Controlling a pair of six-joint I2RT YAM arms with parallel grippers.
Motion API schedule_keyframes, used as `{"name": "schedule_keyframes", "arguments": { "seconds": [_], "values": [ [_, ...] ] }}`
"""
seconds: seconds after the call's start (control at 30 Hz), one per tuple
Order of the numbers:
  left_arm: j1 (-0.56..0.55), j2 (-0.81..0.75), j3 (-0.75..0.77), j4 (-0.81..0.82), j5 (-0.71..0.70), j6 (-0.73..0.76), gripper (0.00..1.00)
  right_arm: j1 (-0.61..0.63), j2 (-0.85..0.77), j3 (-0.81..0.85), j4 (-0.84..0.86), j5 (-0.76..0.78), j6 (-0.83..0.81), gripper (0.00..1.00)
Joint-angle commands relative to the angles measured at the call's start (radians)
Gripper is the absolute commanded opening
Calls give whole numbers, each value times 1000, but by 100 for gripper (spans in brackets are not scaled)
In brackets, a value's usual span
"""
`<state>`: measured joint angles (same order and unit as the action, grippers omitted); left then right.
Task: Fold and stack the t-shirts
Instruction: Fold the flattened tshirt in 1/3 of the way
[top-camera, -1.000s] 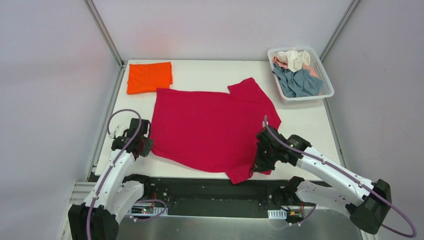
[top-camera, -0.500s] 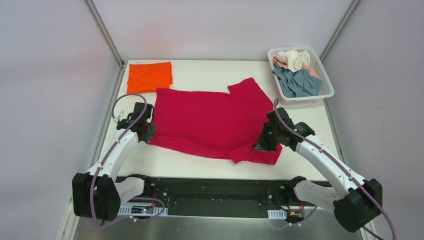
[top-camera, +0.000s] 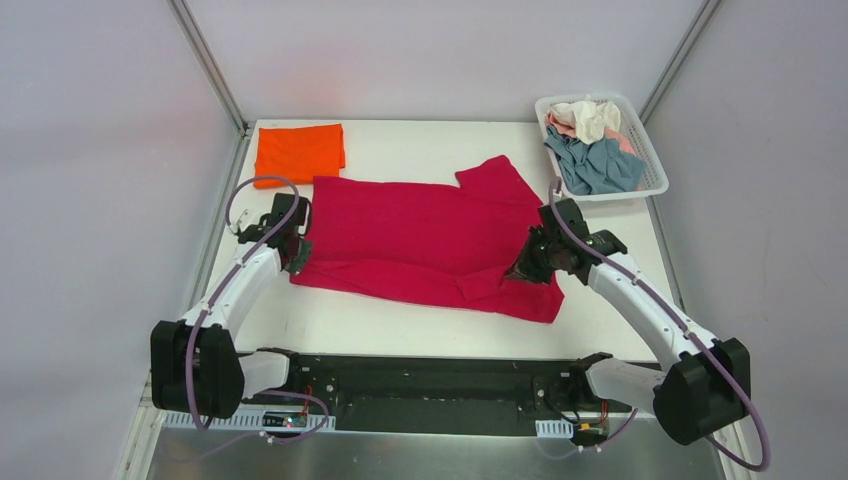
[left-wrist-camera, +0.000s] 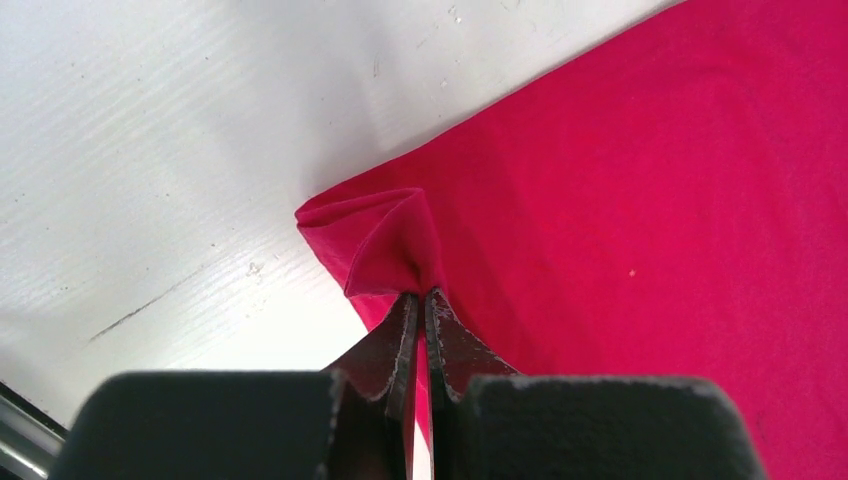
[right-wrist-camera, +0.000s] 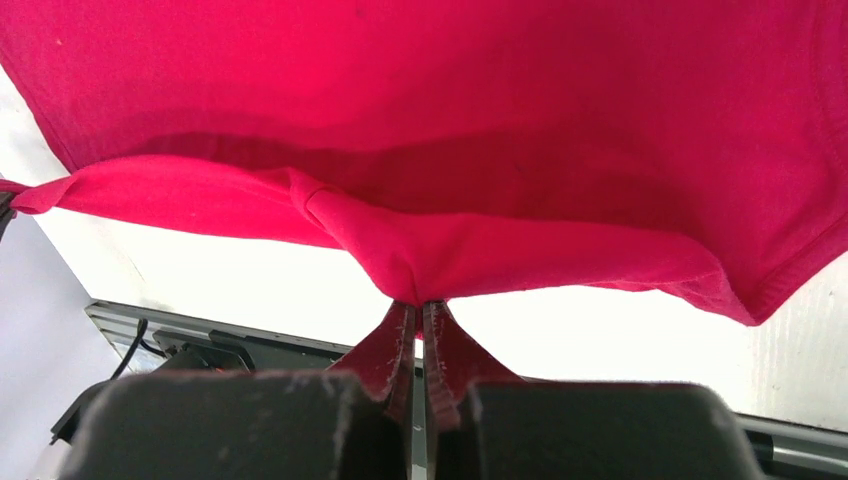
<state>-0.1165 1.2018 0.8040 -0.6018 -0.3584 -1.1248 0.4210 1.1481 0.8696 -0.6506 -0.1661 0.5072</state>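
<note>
The crimson red t-shirt (top-camera: 420, 240) lies spread on the white table (top-camera: 420, 140), its near hem folded up over the body. My left gripper (top-camera: 298, 256) is shut on the shirt's near left corner (left-wrist-camera: 385, 245), held just above the table. My right gripper (top-camera: 520, 272) is shut on the near right hem (right-wrist-camera: 420, 262), lifted over the shirt. A folded bright orange t-shirt (top-camera: 298, 153) lies at the far left. Grey-blue (top-camera: 598, 167), cream (top-camera: 588, 117) and pale pink (top-camera: 562, 124) shirts sit crumpled in the basket.
The white slatted plastic basket (top-camera: 655, 160) stands at the far right corner. Metal frame posts rise at both far corners. The table's front edge and a black rail (top-camera: 420, 375) run between the arm bases.
Both grippers have carried the red shirt's near hem away from the front edge toward the far side, folding it over the body. The shirt's visible area has shrunk.
</note>
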Motion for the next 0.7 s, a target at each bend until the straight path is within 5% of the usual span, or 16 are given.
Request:
{"name": "schedule_keyframes", "arguments": {
  "seconds": [0.0, 0.67],
  "values": [
    [3, 24, 40, 4, -69, 13, 0, -26, 24, 62, 45, -13, -41, 0],
    [6, 279, 140, 41, -58, 30, 0, -89, 234, 147, 135, 20, -108, 0]
  ]
}}
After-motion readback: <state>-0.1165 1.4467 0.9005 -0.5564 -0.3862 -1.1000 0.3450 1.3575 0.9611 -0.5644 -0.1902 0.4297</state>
